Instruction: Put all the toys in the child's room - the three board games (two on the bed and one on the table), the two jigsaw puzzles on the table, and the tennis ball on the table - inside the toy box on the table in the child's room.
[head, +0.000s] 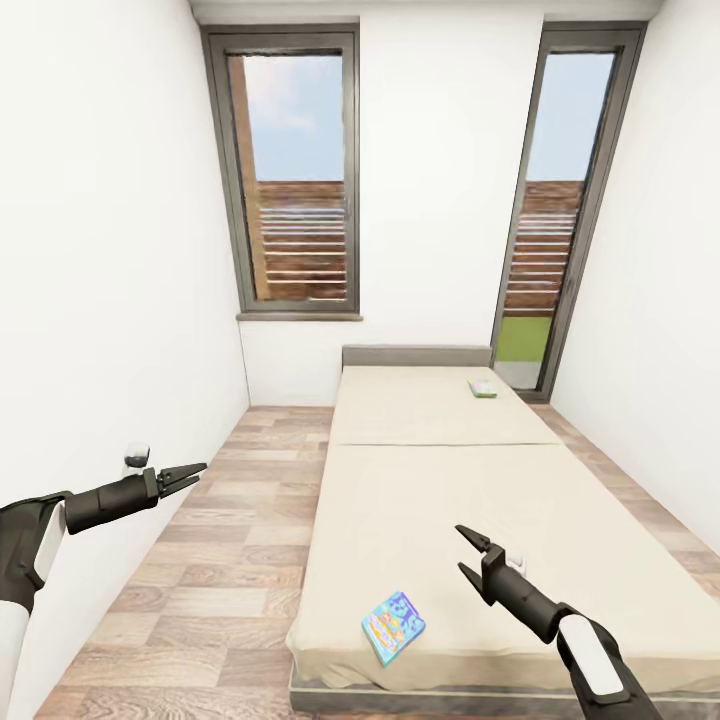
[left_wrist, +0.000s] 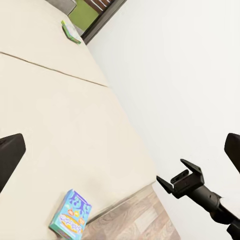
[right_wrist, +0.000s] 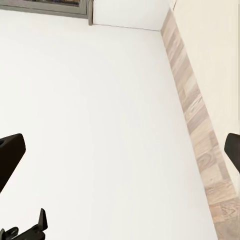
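Observation:
The beige bed (head: 440, 480) runs away from me, its grey headboard against the far wall. A small blue board game (head: 393, 626) (left_wrist: 71, 214) lies flat near the bed's near left corner. A white-blue board game with a green edge (head: 482, 388) (left_wrist: 71, 31) lies by the headboard. My right gripper (head: 466, 551) (left_wrist: 169, 170) hovers open above the near end of the mattress, right of the blue game. My left gripper (head: 196, 472) (right_wrist: 22, 225) is open over the floor left of the bed, holding nothing. The table, toy box, jigsaw puzzles and tennis ball are out of view.
A strip of wood floor (head: 230, 540) runs between the bed and the white left wall (head: 110, 300). A tall window (head: 298, 180) and a glass door (head: 555, 230) are in the far wall. A narrower strip of floor lies right of the bed.

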